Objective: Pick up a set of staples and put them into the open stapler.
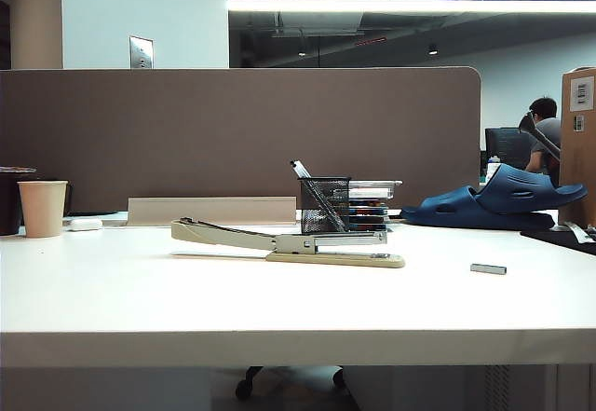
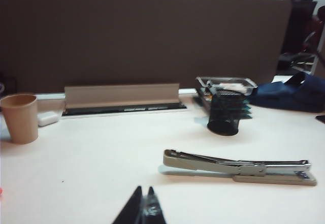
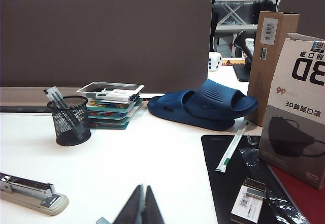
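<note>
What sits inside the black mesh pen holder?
The black mesh pen holder holds a clear pen, leaning, its top above the rim. The mesh darkens the bottom, so anything else there cannot be told. Both grippers, left and right, are shut, away from it.

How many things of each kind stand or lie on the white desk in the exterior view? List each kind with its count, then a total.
Stapler: 1
Set of staples: 1
Mesh pen holder: 1
Paper cup: 1
Blue slippers: 2
Stack of trays: 1
Dark cup: 1
Small white case: 1
Cardboard box: 1
Total: at least 10
</note>
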